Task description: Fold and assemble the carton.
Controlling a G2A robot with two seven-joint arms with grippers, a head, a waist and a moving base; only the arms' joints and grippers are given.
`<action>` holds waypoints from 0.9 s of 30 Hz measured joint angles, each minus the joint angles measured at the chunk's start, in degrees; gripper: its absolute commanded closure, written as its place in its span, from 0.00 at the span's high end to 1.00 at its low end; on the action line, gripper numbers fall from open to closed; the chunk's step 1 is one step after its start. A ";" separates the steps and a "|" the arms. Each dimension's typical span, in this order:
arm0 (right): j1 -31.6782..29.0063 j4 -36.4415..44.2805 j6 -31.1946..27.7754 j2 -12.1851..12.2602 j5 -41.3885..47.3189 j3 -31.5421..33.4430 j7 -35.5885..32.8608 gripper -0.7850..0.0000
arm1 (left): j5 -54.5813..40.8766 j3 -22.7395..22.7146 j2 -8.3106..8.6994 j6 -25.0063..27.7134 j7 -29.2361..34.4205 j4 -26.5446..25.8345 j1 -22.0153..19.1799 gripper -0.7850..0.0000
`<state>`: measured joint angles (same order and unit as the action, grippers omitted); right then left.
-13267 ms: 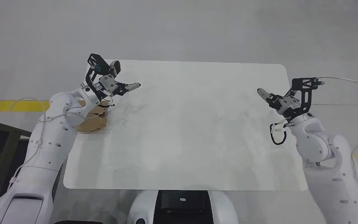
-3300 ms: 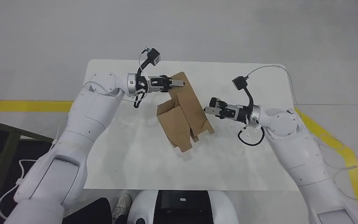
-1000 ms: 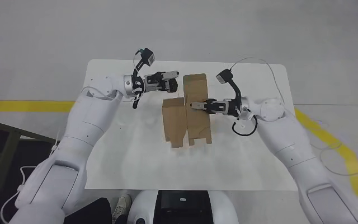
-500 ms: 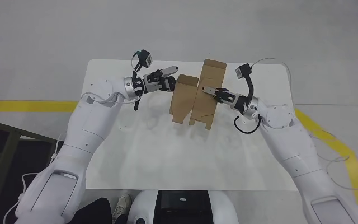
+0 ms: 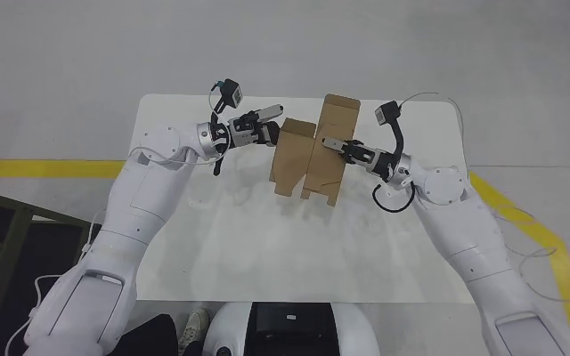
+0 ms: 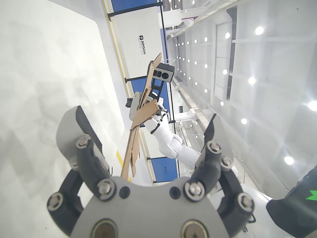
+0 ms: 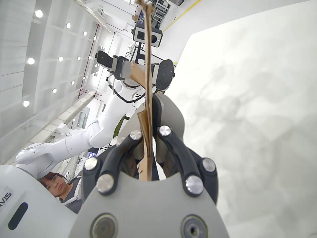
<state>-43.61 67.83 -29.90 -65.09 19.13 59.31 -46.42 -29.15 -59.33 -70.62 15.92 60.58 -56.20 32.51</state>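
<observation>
Carton: a flattened brown sheet (image 5: 307, 165), held clear above the surface (image 5: 223, 249) with its broad face up. Its flaps stick out at both ends.
Right gripper: it (image 5: 328, 142) sits at the carton's right side, and its fingers (image 7: 168, 117) are clenched on the sheet, which runs edge-on between them.
Left gripper: it (image 5: 276, 123) is at the carton's opposite, left edge, with its fingers (image 6: 81, 122) spread wide and grasping nothing.
Key relation: the carton's left edge lies just ahead of the gap between the spread left fingers and points straight into it. I cannot tell whether it touches them.
Next move, likely: the left fingers clamp that edge, so that both arms can pull the sheet open into a tube.
</observation>
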 measured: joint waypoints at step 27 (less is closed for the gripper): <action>-16.18 24.72 24.03 -2.01 -17.53 2.52 50.52 0.00 | -3.73 -0.39 -1.32 -3.76 -9.91 -2.38 4.08 1.00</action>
<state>-59.79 92.55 -5.87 -67.09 1.60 61.83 4.09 -32.88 -59.72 -71.93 12.17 50.67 -58.59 36.59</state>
